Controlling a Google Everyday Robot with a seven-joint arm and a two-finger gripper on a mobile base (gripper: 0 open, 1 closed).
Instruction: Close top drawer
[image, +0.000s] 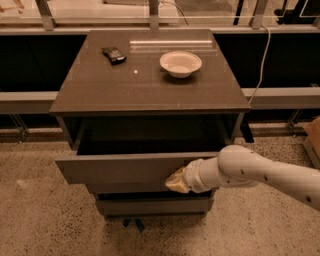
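Observation:
The top drawer (120, 170) is a wide grey-brown drawer with a flat handleless front, pulled partly out of the cabinet. Its dark box (150, 135) looks empty. My gripper (176, 181) comes in from the right on a white arm (260, 172) and presses against the right part of the drawer's front panel.
The cabinet's brown top (145, 82) carries a white bowl (180, 63) and a small dark device (114, 55). Two narrower grey drawer fronts (152, 202) sit below the top drawer. A white cable (260, 60) hangs at the right. A brown box (312, 137) stands at the far right on speckled floor.

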